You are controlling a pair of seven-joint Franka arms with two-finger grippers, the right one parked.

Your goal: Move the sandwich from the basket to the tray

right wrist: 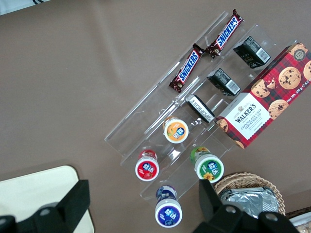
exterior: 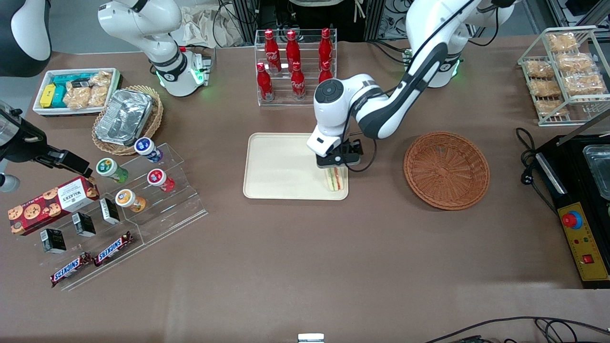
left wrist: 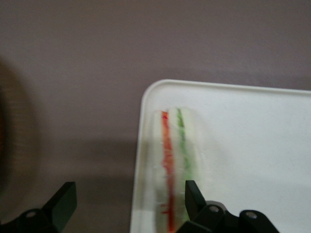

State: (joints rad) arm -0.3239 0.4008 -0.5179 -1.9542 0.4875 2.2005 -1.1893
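The sandwich (exterior: 335, 180) (left wrist: 174, 160), a white wedge with red and green filling stripes, stands on edge on the cream tray (exterior: 281, 166) (left wrist: 252, 145). It sits at the tray's corner nearest the front camera on the basket's side. My gripper (exterior: 337, 167) (left wrist: 129, 191) hangs well above the sandwich and is open. One finger (left wrist: 193, 196) is high over the tray, and the other finger (left wrist: 63, 201) is well off over the bare table. The reddish-brown wicker basket (exterior: 446, 170) rests beside the tray toward the working arm's end, with nothing in it.
A clear rack of red cola bottles (exterior: 295, 66) stands farther from the front camera than the tray. An acrylic stand with cups and snack bars (exterior: 119, 205) and a tan basket with a foil container (exterior: 127, 119) lie toward the parked arm's end. A black machine (exterior: 579, 209) sits at the working arm's end.
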